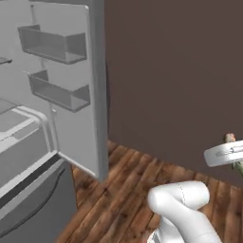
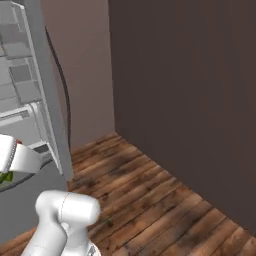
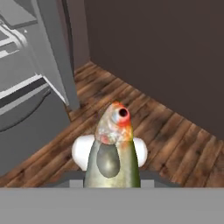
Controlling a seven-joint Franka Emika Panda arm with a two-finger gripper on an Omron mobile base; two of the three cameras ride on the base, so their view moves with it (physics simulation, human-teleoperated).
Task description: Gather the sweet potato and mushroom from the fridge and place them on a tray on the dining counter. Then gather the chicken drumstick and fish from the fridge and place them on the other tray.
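Fish (image 3: pixel 113 151), glossy and tapered with an olive body and a red-orange head, is held in the jaws, narrowly parted around it, above the wood-plank floor (image 3: pixel 166 131). Grey steel fridge (image 1: pixel 71 90) stands left, door open, with moulded door bins.

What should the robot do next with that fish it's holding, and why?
Probably carry the fish away from the fridge toward the dining counter. In the hand view the fish sits in the gripper, head pointing out, already outside the fridge, whose door stands open beside the arm. No tray is in sight, so the base likely has to drive first.
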